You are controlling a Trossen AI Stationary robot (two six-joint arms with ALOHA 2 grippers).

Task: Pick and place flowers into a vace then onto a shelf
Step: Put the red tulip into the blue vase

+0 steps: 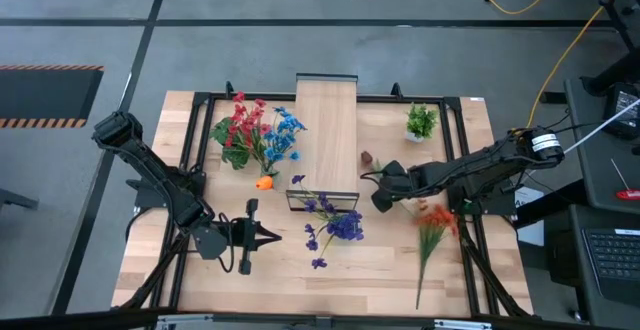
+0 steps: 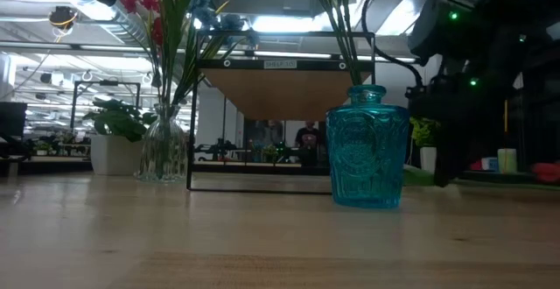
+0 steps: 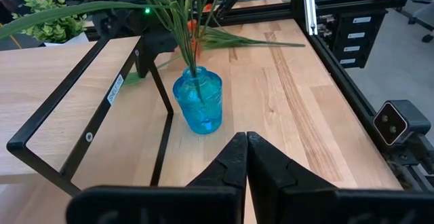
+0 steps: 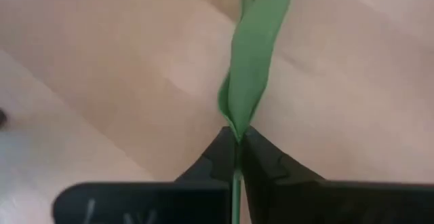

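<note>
I'm pinching the right gripper (image 4: 237,146) tight on a green tulip stem (image 4: 251,68) low over the table (image 1: 390,260) just right of the shelf (image 1: 328,135), while I'm parking the left gripper (image 3: 245,157), clenched empty, near the blue vase (image 3: 199,102) holding purple flowers (image 1: 335,225).

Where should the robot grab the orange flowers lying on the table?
Grip the orange flowers by their bare green stems, coming straight down from above: they lie flat on the table, and the thin stems lie clear of other things.
</note>
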